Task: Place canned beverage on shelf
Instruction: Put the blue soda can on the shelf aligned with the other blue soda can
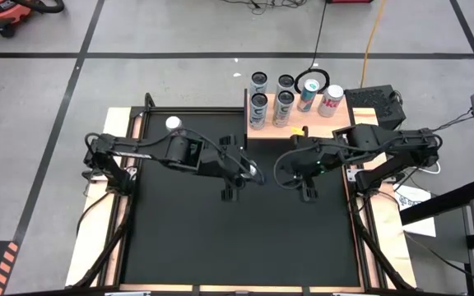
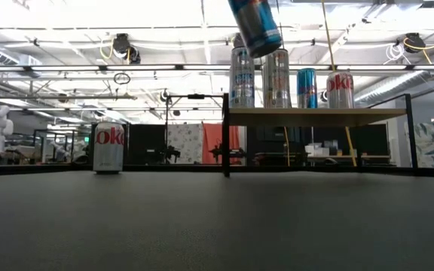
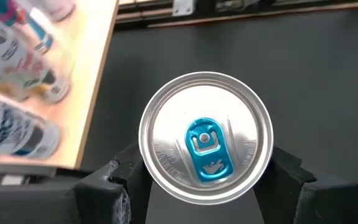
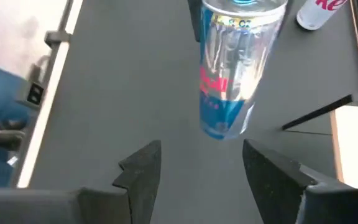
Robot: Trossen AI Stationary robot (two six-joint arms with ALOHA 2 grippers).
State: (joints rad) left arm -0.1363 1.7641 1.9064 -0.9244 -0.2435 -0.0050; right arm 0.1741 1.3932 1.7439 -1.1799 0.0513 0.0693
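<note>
Left pincer [image 3: 207, 186] mostly behind can [image 3: 206, 138]

Under me a black mat [image 1: 237, 238] covers most of the tabletop [image 1: 97, 247], whose pale wood shows along the frame's lower left. A red vacuum cleaner [image 1: 2, 12] sits at the upper left on the grey floor [image 1: 179, 25]; a yellow cable [image 1: 374, 33] trails at the upper right.

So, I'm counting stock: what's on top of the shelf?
The shelf carries six upright cans in the high view; only four show in the low view, the others hidden behind them.
</note>
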